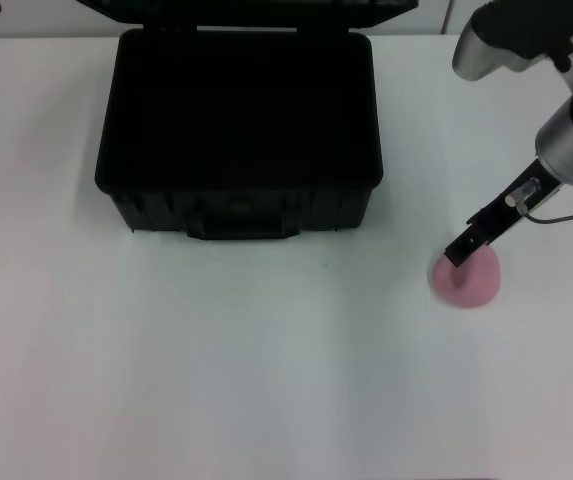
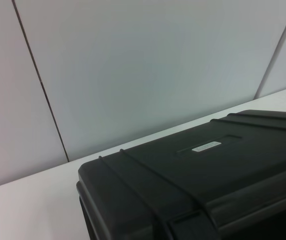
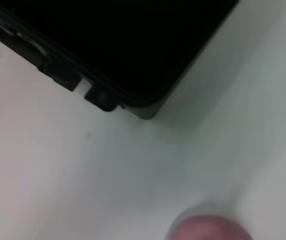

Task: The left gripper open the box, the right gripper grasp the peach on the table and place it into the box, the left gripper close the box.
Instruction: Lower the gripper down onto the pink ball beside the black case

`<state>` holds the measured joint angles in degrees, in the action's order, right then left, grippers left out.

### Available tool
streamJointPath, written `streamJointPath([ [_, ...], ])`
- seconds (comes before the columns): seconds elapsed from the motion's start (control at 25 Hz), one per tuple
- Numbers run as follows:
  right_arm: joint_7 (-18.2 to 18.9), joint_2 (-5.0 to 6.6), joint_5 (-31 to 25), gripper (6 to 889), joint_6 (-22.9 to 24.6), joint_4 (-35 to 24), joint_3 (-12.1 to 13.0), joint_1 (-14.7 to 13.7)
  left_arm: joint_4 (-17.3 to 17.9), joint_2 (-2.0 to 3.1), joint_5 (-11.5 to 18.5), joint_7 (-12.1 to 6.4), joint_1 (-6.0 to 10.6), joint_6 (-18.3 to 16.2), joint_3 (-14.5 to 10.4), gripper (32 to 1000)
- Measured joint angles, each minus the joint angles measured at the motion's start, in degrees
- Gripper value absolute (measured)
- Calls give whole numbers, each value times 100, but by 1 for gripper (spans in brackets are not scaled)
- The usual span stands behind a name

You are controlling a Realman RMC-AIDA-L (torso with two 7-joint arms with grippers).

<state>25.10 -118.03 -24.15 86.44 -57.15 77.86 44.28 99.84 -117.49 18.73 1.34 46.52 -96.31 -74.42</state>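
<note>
surface: plain matte white tabletop (image 1: 216, 380), evenly lit | backdrop: pale grey flat wall panels (image 2: 147, 70) rising from far table edge | joints: thin dark seams (image 2: 40, 82) between panels

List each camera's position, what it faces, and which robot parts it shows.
Head: high on the robot, looking down at the table, open box, peach and right gripper.
Left wrist: on the left arm, facing the box lid and wall; no robot parts.
Right wrist: above the table, facing the box corner and peach; no fingers.
Shared: all show the box.
</note>
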Motion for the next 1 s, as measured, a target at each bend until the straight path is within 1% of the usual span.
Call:
streamJointPath([
  [0.24, 78, 0, 26, 797, -278, 478, 19, 76, 5, -9, 1, 6, 15, -2, -11, 392],
  [0.36, 82, 0, 27, 797, -396, 711, 103, 128, 12, -11, 9, 14, 21, -10, -11, 392],
  [0.48, 83, 0, 57, 796, -506, 828, 163, 145, 12, -11, 13, 16, 31, -11, -11, 392],
  [0.68, 83, -9, 193, 795, -661, 1021, 176, 154, 12, -10, 14, 16, 56, -16, -17, 392],
  [1.0, 151, -27, 111, 793, -946, 1372, 177, 188, 12, -14, 14, 18, 84, -22, -29, 392],
])
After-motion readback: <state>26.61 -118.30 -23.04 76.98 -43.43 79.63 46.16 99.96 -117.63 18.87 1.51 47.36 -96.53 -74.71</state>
